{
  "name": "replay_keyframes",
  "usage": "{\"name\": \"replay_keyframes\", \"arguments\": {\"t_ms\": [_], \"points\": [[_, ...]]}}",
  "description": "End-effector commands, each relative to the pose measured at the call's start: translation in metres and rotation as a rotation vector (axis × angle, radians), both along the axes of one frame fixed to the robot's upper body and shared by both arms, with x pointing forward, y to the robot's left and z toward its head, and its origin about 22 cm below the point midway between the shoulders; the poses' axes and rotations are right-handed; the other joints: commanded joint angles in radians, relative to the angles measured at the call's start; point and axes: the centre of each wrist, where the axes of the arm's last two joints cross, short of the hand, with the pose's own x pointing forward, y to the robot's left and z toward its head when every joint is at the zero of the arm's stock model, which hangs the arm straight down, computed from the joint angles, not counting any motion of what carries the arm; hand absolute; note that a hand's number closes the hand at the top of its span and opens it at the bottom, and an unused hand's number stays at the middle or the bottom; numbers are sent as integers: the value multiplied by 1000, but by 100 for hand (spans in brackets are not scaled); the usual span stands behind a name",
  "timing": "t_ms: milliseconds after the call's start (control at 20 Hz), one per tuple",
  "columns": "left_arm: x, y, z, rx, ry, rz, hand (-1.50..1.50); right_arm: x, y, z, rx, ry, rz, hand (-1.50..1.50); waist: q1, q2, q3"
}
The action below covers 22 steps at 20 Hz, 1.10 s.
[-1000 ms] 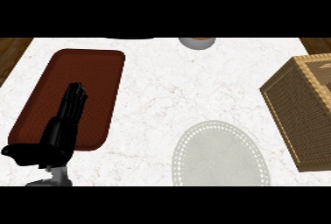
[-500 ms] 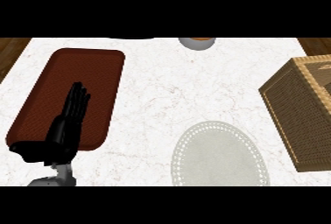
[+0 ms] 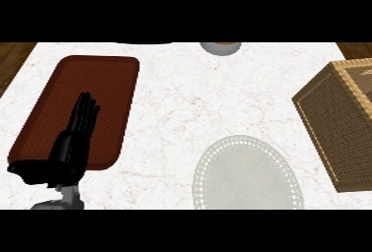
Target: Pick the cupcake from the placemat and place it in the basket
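- Left hand [image 3: 69, 147]: released, fingers straight and together, pointing up-view, thumb out to the left. Holds nothing. It sits over the lower part of the brown tray [image 3: 87, 98] and hides a strip of it.
- Left forearm [image 3: 62, 199]: only a grey stub shows at the lower edge, the rest is cut off.
- Right hand: not visible anywhere in the head view, so I cannot tell its state.
- Cupcake [image 3: 220, 47]: the only candidate is a small round thing at the counter's far edge, grey below with an orange-brown top. The view's upper edge cuts it, so hard to confirm. It is off the tray, well apart from the hand and from the basket.
- Basket [image 3: 341, 123]: woven, at the right; its right side and top corner are cut off. The inside is not readable from this angle.
- White oval doily mat [image 3: 243, 174]: on the marble counter [image 3: 218, 98] between tray and basket, its lower edge cropped.
- Dark wood strips at the upper corners: too little shows to tell what they are.
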Motion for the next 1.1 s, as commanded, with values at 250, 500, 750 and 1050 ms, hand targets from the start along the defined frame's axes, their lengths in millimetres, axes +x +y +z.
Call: {"name": "replay_keyframes", "arguments": {"t_ms": [250, 500, 750, 1050], "points": [[-12, -7, -4, -4, 3, 5, 0, -29, -52, 12, 64, -93, -164, -150, -1, 14, 28], [-20, -12, -5, 15, -11, 10, 0, -37, -81, 60, 245, -144, -230, -150, -3, 11, 27], [-2, 2, 8, -17, 6, -6, 0, -76, -116, 65, 274, -146, -206, -150, 4, 17, 30], [6, 4, 12, 3, -4, 5, 0, -79, -123, 70, 344, -165, -113, -150, 9, 18, 31]]}}
